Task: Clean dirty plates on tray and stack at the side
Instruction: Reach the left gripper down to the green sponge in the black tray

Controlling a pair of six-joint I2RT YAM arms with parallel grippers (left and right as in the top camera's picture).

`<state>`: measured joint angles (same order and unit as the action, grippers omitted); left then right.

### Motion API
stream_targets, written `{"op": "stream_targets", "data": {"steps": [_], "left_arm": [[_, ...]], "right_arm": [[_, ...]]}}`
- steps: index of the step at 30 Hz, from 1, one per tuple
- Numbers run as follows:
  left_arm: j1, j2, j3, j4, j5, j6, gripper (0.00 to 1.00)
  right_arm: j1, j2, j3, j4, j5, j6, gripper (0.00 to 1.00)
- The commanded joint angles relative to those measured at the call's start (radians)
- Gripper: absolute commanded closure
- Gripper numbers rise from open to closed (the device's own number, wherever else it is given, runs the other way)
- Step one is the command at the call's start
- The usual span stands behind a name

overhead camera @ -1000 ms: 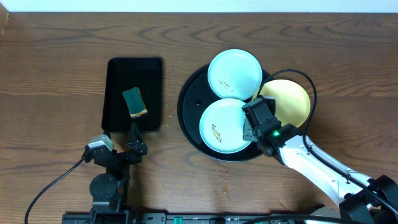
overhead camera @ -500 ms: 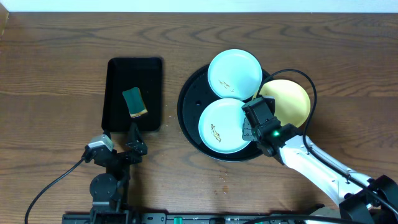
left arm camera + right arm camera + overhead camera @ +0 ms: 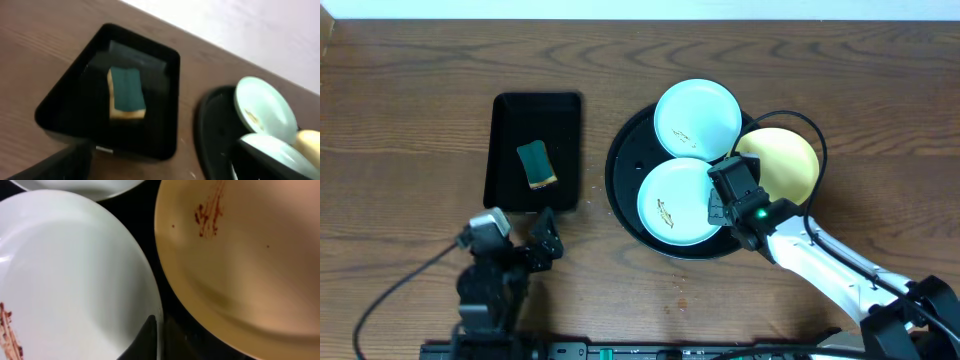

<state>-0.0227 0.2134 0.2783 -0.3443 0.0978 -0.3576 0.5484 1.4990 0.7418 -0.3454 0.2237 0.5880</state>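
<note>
Down at the lower left of the overhead view, the left claw (image 3: 544, 242) has drawn back a little from the rectangular black tray (image 3: 510, 120) — fingers spread wide, holding nothing. A green-and-yellow sponge (image 3: 536, 164) lies in that tray. Right of centre, the round black tray (image 3: 620, 165) carries three smeared plates: an upper mint plate (image 3: 697, 118), a lower mint plate (image 3: 670, 195) and a yellow plate (image 3: 785, 165) overhanging its right rim. The right claw (image 3: 718, 207) is pressed together at the lower mint plate's right edge — perhaps nipping the rim, though its wrist view is too close to say.
</note>
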Motion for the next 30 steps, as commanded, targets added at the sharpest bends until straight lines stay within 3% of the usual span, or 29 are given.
{"op": "stream_targets", "data": {"steps": [1, 7, 11, 14, 20, 24, 30], "left_arm": [[-0.001, 0.206, 0.252, -0.068, 0.029, 0.067, 0.11], [-0.001, 0.66, 0.716, -0.4, 0.051, 0.201, 0.11], [-0.001, 0.872, 0.899, -0.458, 0.033, 0.234, 0.11], [-0.001, 0.955, 0.934, -0.486, 0.034, 0.23, 0.11], [-0.001, 1.024, 0.934, -0.573, -0.007, 0.23, 0.11], [0.0, 1.028, 0.933, -0.615, -0.108, 0.201, 0.11], [0.0, 1.033, 0.903, -0.62, -0.106, 0.149, 0.11]], "right_arm": [[-0.001, 0.016, -0.005, 0.005, 0.004, -0.01, 0.85], [-0.001, 0.018, -0.005, 0.006, 0.004, -0.01, 0.72], [-0.002, 0.02, -0.005, 0.006, 0.004, -0.02, 0.66], [-0.002, 0.02, -0.005, 0.005, 0.004, -0.048, 0.69], [-0.002, 0.022, -0.005, -0.033, -0.021, -0.047, 0.86], [-0.01, 0.023, -0.005, -0.047, -0.018, -0.043, 0.82], [-0.015, 0.023, -0.005, -0.051, -0.014, -0.043, 0.78]]}}
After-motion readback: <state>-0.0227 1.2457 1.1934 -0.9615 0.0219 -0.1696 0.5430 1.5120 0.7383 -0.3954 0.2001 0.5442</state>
